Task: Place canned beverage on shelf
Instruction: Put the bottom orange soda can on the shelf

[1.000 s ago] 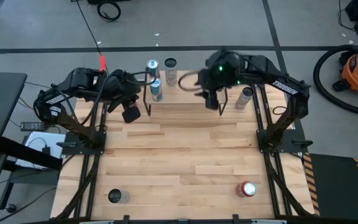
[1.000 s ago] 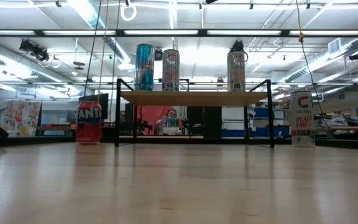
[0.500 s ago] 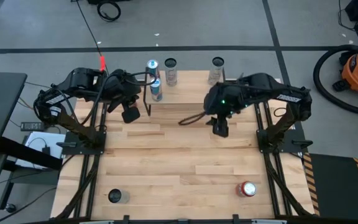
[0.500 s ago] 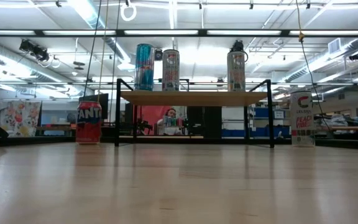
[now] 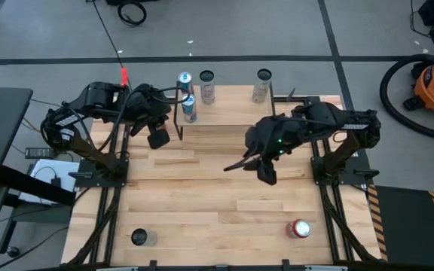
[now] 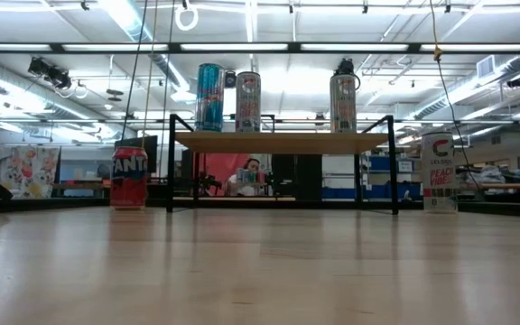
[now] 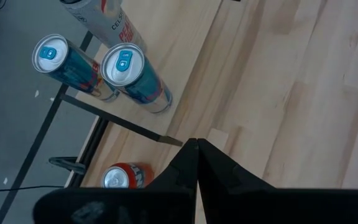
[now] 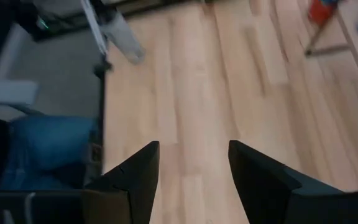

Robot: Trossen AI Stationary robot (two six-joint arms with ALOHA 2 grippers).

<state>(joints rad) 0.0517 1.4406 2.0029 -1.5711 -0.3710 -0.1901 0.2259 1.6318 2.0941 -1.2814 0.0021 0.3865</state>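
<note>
The shelf (image 5: 232,113) (image 6: 283,142) stands at the table's far edge. Several cans stand upright on its board: two blue ones (image 5: 185,81) (image 7: 135,78), a white one (image 5: 206,86) (image 6: 247,101) and a silver one (image 5: 262,84) (image 6: 343,102). My right gripper (image 5: 267,177) (image 8: 191,180) hangs open over the bare table in front of the shelf, nothing between its fingers. My left gripper (image 5: 159,138) (image 7: 196,152) is shut and holds nothing, up beside the shelf's left end.
A red Fanta can (image 6: 129,178) (image 7: 123,176) stands on the table left of the shelf and a white can (image 6: 437,171) right of it. Near the table's front edge stand a red can (image 5: 300,228) and a silver can (image 5: 142,238) (image 8: 120,34).
My right gripper has swung away from the shelf toward the table's near edge and has rolled about its own axis. The silver can it covered now shows on the shelf's right part.
</note>
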